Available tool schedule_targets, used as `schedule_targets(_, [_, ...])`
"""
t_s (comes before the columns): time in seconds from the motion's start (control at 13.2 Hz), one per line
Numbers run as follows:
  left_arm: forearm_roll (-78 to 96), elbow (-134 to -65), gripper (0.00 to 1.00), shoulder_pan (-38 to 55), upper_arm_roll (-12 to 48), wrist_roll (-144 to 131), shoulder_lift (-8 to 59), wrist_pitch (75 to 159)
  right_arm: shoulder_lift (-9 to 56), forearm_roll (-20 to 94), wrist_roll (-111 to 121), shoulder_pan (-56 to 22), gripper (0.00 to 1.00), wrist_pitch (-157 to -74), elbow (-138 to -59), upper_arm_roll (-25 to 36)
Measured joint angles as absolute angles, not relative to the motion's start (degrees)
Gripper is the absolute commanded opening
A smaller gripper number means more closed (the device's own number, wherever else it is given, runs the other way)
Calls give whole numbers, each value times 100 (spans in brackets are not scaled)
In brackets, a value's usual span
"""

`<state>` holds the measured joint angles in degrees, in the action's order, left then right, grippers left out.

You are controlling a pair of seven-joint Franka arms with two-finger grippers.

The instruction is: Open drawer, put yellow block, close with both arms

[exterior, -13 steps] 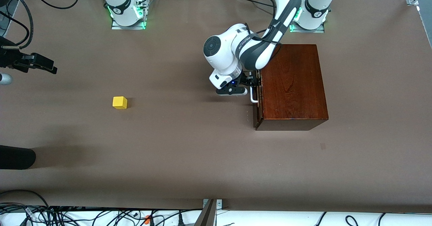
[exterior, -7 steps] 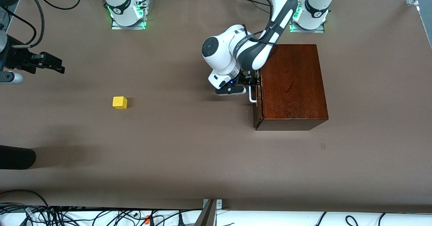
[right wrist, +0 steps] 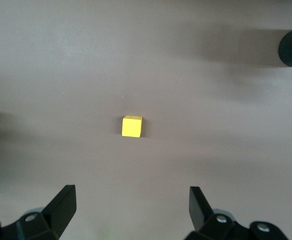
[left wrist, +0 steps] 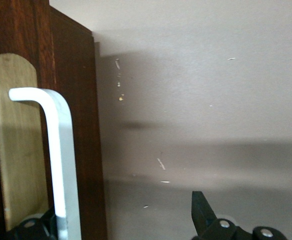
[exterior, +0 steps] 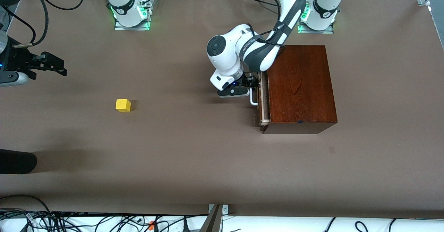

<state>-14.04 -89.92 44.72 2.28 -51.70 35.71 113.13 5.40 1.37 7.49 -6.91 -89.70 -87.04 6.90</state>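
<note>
The left gripper (exterior: 250,86) was positioned in front of the drawer (exterior: 262,102), at its white handle (exterior: 253,97); in the left wrist view one finger (left wrist: 36,229) lay against the handle (left wrist: 61,165) while the other finger stood well apart from it, so the jaws were spread and nothing was pinched. The drawer was seen pulled slightly out of the wooden box (exterior: 300,86), a pale strip of its inside being exposed. The right gripper (exterior: 48,65), with fingers spread wide, was held above the bare table (exterior: 194,162) toward the right arm's end. The yellow block (exterior: 123,105) rested on the table, well apart from the box and centred between the spread fingers in the right wrist view (right wrist: 132,126).
</note>
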Motion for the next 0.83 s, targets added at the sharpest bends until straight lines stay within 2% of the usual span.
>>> schedule_targets(0.38, [-1327,-8816,100,4651,135,-5275,3671,11386,706,136,751,-738,100,-8986,-8704,679])
schedule_targets(0.6, [-1328,-8749,100,4743,75,-5285,3714,11385,1211,137,760,-784,100,-9050,-8714,677])
schedule_targets(0.83, [-1328,-8715,100,4793,49,-5285,3728,11386,1696,138,762,-793,100,-9639,-8819,676])
